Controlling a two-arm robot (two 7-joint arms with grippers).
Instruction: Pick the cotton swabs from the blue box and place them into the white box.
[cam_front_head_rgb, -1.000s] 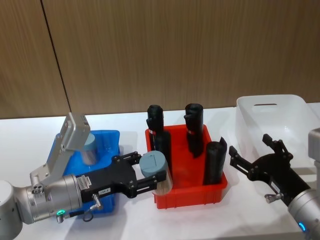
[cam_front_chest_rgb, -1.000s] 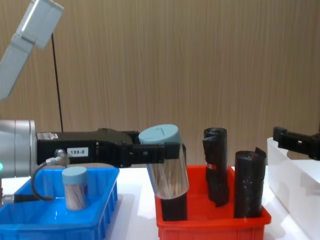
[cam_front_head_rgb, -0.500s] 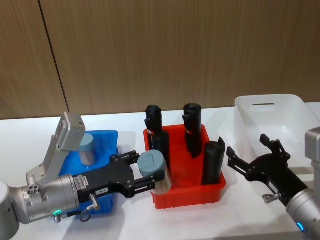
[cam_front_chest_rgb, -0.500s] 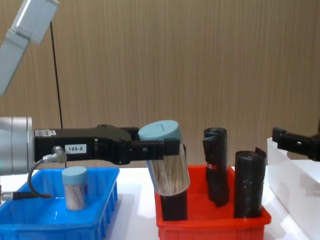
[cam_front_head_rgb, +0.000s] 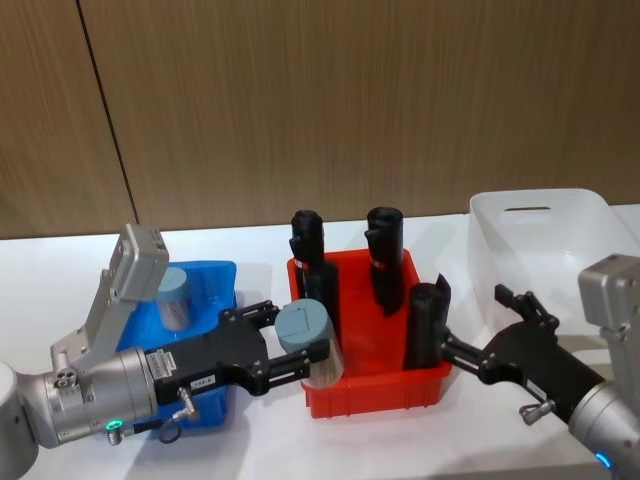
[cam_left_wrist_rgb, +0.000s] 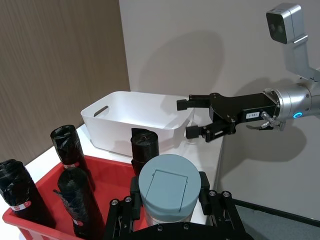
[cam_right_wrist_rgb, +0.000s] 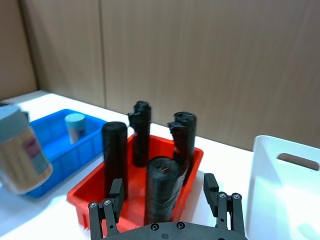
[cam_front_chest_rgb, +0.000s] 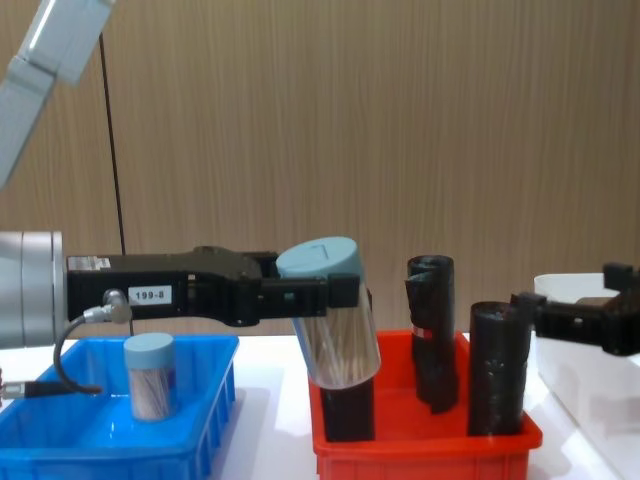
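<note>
**A:** Where's the jar?

**B:** The left gripper (cam_front_head_rgb: 308, 348) pinches one jar of cotton swabs (cam_front_chest_rgb: 338, 335) just under its lid. It's tilted, above the near-left corner of the red bin (cam_front_head_rgb: 372, 388). The right gripper (cam_front_head_rgb: 473, 320) is spread, near the bin's right end, in front of the white box (cam_front_head_rgb: 560, 213).

**A:** Plan?

**B:** Looks like a handover. I'd carry it above the black rolls (cam_front_head_rgb: 384, 255) and release only once the right closes on the body. Jar is clear, with a pale blue lid and white-tipped sticks inside. A second jar (cam_front_head_rgb: 175, 297) stands in the blue box (cam_front_head_rgb: 218, 276).
</note>
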